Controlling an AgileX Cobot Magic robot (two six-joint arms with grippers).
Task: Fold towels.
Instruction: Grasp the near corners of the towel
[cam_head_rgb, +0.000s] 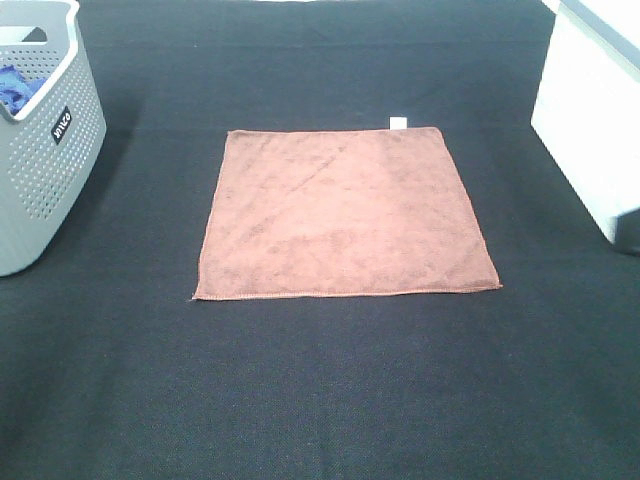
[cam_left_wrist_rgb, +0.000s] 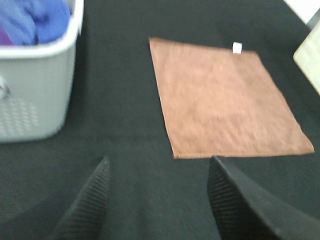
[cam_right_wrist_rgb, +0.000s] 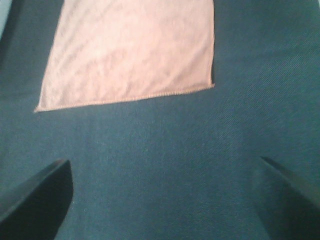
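The towel (cam_head_rgb: 345, 215) is laid flat and unfolded at the middle of the tabletop (cam_head_rgb: 320, 400); no fold is yet made. The left gripper (cam_left_wrist_rgb: 159, 167) and right gripper (cam_right_wrist_rgb: 164, 165) are held near it, jaws open and empty. Its near corners probably need pinching next.

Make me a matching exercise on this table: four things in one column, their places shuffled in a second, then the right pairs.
Things
1. towel
2. basket
3. blue cloth
4. white tag

Places
A. inside the grey basket
B. at the left edge of the high camera's view
C. spread flat in the middle of the black table
D. on the towel's far edge, near its right corner

Pairs: 1-C, 2-B, 3-A, 4-D
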